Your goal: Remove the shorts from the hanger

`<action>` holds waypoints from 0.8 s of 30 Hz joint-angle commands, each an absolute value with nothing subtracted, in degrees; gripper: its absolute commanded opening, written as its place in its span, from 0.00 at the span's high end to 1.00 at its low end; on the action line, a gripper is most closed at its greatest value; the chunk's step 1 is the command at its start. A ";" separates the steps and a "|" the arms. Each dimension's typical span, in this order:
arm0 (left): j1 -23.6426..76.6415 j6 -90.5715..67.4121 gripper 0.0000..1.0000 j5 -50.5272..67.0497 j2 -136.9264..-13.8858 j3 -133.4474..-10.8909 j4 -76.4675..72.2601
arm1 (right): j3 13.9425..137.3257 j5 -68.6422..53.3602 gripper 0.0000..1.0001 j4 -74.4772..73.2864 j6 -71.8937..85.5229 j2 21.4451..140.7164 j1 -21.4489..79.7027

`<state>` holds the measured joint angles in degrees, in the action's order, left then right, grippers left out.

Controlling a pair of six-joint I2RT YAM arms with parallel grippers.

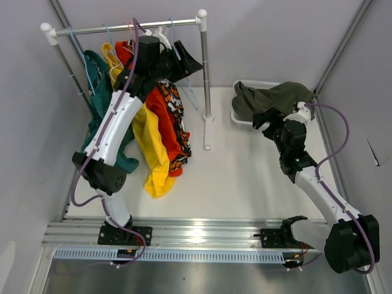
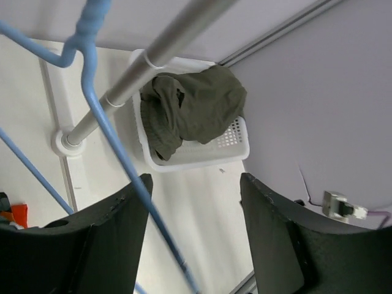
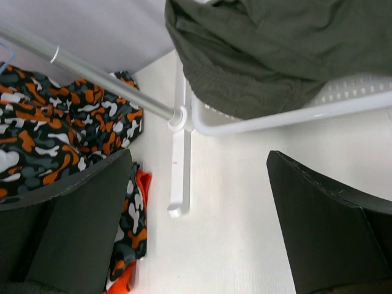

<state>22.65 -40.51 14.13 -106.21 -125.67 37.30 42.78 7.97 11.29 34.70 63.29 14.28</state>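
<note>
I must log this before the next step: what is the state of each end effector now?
Left end effector: open; a blue hanger crosses the gap between its fingers, not gripped.
Right end effector: open, holding nothing.

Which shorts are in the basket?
The dark olive shorts, heaped in the white basket. The teal, yellow, red-orange and patterned ones are over at the rack.

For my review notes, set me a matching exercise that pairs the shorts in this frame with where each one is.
Things:
1. dark olive shorts
2. teal shorts
3. patterned shorts

Places:
A. leftmost on the rail
B. in the white basket
C. rightmost of the hanging pairs

Pairs: 1-B; 2-A; 3-C
</note>
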 commanded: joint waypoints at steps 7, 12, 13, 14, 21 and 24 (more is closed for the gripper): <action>22.59 -39.99 0.35 14.60 -94.93 -120.86 35.51 | 40.87 9.23 0.01 8.97 33.66 57.14 15.73; 22.50 -36.83 0.35 3.90 -92.02 -120.06 41.47 | 40.17 9.23 0.01 8.09 33.05 55.20 15.82; 22.50 -36.48 0.36 2.30 -91.85 -120.23 42.01 | 39.99 9.14 0.01 7.82 33.05 54.93 15.82; 22.50 -36.13 0.36 0.98 -91.67 -120.15 42.62 | 39.82 9.23 0.01 7.74 32.96 54.58 15.73; 22.41 -35.33 0.38 -8.96 -90.97 -120.50 45.44 | 38.94 9.40 0.02 6.94 32.52 53.88 15.82; 22.32 -34.89 0.39 -11.86 -90.79 -120.59 45.88 | 38.67 9.40 0.02 6.94 32.17 53.61 15.82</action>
<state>22.59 -36.80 -6.24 -93.43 -120.42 45.10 38.96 8.58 6.83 33.41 55.02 15.55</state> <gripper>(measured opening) 0.615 0.984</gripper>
